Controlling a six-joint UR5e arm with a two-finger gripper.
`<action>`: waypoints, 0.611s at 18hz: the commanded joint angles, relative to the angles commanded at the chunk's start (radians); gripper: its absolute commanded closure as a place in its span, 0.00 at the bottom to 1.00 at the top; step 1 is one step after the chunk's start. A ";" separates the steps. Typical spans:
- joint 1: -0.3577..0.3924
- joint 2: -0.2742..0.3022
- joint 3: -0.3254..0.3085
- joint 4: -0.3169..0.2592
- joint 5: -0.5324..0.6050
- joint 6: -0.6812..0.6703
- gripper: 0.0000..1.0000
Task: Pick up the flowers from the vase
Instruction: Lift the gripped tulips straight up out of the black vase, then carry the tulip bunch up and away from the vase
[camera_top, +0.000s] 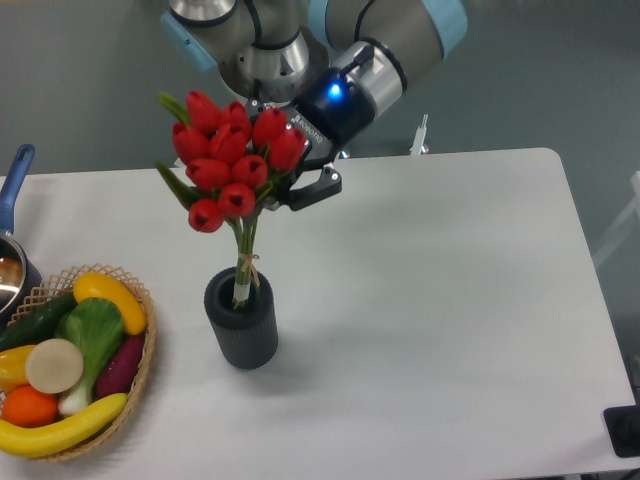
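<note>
The flowers (228, 165), a bunch of red tulip buds with green leaves, stand upright with their string-tied stems (244, 262) in the vase (242, 320), a short dark ribbed cylinder on the white table. My gripper (292, 178) reaches down from the back right, just behind the buds at head height. One black finger (318, 187) sticks out to the right of the buds. The other finger is hidden behind the bunch. The jaws look spread, with nothing held. I cannot tell whether the finger touches the buds.
A wicker basket (140, 345) of fruit and vegetables sits at the front left, close to the vase. A pot with a blue handle (14, 180) is at the left edge. A black object (625, 430) is at the front right corner.
</note>
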 joint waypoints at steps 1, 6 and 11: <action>0.006 0.003 0.003 -0.002 0.000 -0.014 0.54; 0.090 0.011 0.011 0.000 0.003 -0.017 0.54; 0.213 -0.032 0.018 0.003 0.005 0.078 0.54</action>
